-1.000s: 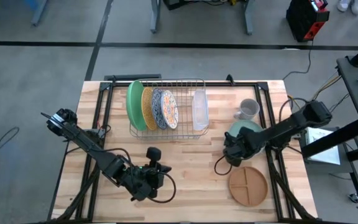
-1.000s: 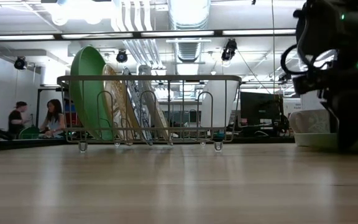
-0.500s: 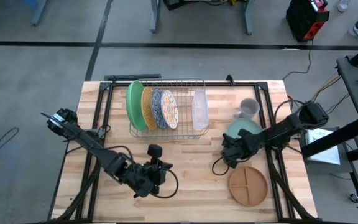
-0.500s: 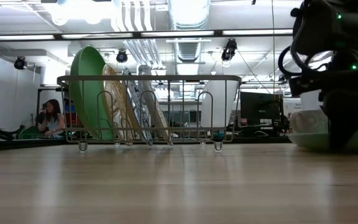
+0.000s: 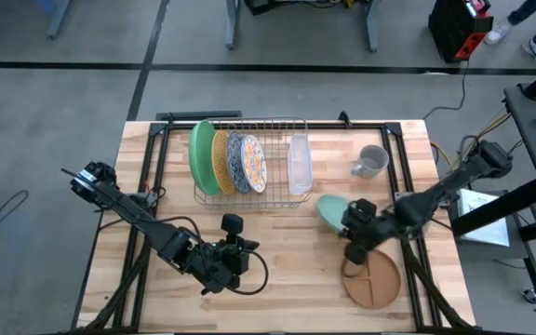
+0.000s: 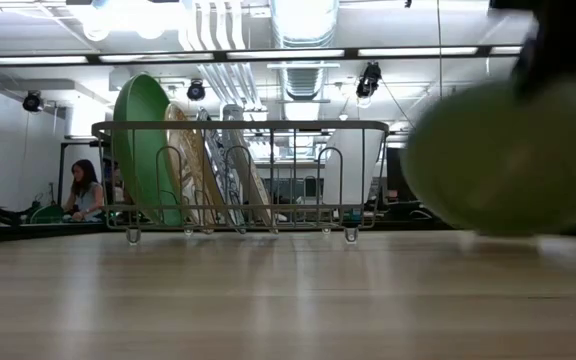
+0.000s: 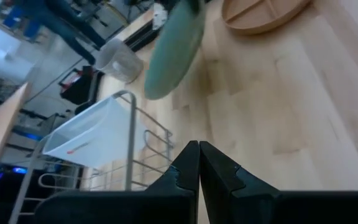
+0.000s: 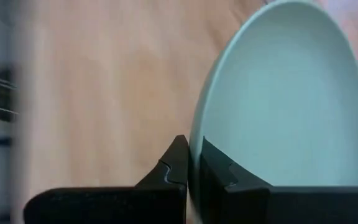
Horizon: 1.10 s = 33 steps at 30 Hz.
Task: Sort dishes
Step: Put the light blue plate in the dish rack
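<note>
Waiting at the near left of the table, the left gripper point(image 5: 229, 263) has its fingers pressed together on nothing. Farther back, the wire dish rack point(image 5: 249, 158) already holds four plates on edge: the bright green plate point(image 5: 200, 156) leftmost, then the gold speckled plate point(image 5: 220, 162), then the blue patterned plate, then the floral plate point(image 5: 248, 163). A clear container point(image 5: 300, 164) sits at the rack's right end, with the grey mug point(image 5: 371, 162) farther right. Right of the rack, the right gripper point(image 8: 188, 163) pinches the rim of the pale teal plate point(image 5: 333, 211), lifted off the table and tilted on edge. The step in hand looks like carrying this plate to the rack; the next move calls for lining its edge up with a free slot right of the floral plate. The brown divided plate point(image 5: 372, 276) lies flat at the near right, partly hidden by the right arm. From table height the teal plate is only a blur, cut off at the right.
</note>
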Motion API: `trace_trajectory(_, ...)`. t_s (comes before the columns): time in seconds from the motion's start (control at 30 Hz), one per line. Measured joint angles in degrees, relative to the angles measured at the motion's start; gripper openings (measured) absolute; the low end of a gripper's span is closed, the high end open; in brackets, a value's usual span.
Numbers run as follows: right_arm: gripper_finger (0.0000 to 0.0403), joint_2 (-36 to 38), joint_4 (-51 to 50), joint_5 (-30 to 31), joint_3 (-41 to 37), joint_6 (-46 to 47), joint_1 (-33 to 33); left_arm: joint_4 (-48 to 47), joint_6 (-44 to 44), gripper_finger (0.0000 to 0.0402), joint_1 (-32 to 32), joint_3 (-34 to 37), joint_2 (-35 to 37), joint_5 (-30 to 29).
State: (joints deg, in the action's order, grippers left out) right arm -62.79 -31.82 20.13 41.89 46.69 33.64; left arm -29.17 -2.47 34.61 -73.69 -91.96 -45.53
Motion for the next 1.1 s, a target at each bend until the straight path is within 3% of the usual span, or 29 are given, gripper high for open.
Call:
trace_trajectory(0.17,0.0001,5.65,16.57,4.48,-1.59,-10.53,6.9,0.06,-0.03,0.0,-0.43,0.0,0.02,-0.97)
trace_trajectory(0.4,0.0,3.56,38.39,4.2,-3.32,-27.53,11.78,0.09,-0.03,0.0,-1.02,0.0,0.02,-1.04)
trace_trajectory(0.53,0.0,0.07,57.91,-5.55,-6.51,-36.99,12.16,0.19,-0.04,0.0,-1.0,0.0,0.02,-1.2)
trace_trajectory(0.67,0.0,-4.73,78.13,-22.76,-10.13,-46.33,12.1,0.24,-0.03,0.0,-1.05,0.0,0.02,-2.54)
trace_trajectory(0.83,0.0,-10.01,89.89,-31.92,-12.11,-51.64,12.1,0.37,-0.03,0.0,-1.07,0.0,0.02,-2.57)
trace_trajectory(1.0,0.0,-13.42,96.47,-31.69,-12.27,-53.26,11.59,0.55,-0.04,0.0,-1.07,0.0,0.02,-4.42)
trace_trajectory(1.1,0.0,-12.44,97.61,-22.21,-12.27,-52.91,11.55,0.52,-0.03,0.0,-0.62,0.0,0.12,-10.02)
